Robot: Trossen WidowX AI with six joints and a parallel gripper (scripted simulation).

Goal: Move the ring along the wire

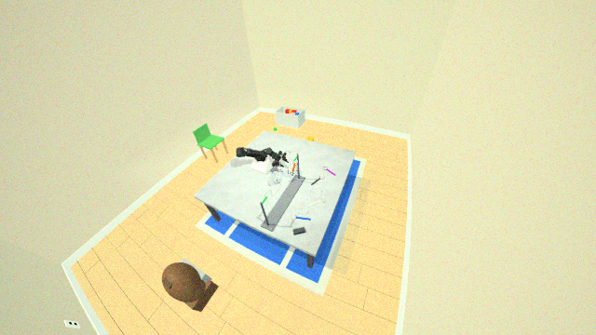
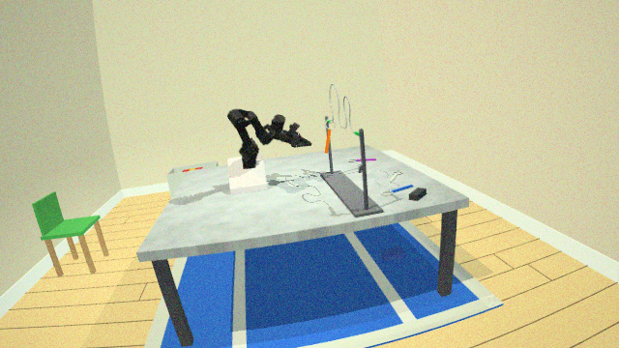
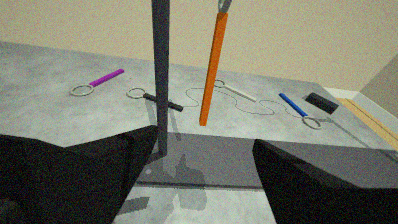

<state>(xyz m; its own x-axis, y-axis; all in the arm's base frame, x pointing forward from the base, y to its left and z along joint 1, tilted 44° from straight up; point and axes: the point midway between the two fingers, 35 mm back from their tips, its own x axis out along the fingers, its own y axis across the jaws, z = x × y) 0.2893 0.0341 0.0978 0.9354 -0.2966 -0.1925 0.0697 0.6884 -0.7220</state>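
Note:
The orange handle (image 1: 293, 167) (image 2: 328, 141) (image 3: 214, 70) hangs down, slightly tilted, from its ring (image 2: 330, 125) on the green part beside the far post (image 1: 298, 167) (image 2: 331, 161) (image 3: 161, 65). The ring is mostly cut off at the top of the wrist view. The thin grey wire (image 2: 349, 108) rises in loops towards the other green part (image 1: 264, 199) (image 2: 358, 133) at the near post (image 1: 264, 215) (image 2: 364, 169). My gripper (image 2: 309, 143) (image 3: 205, 138) is open and empty. It is short of the handle, with a visible gap in the exterior view. In the wrist view the handle's lower end shows above the space between the fingertips.
The posts stand on a dark base plate (image 1: 285, 205) (image 2: 348, 193) (image 3: 215, 165). Beyond it lie rings with purple (image 1: 331, 171) (image 3: 107, 78), black (image 3: 165, 102), white (image 3: 240, 92) and blue (image 1: 304, 218) (image 3: 293, 105) handles, and a black block (image 1: 299, 231) (image 2: 417, 193) (image 3: 321, 103).

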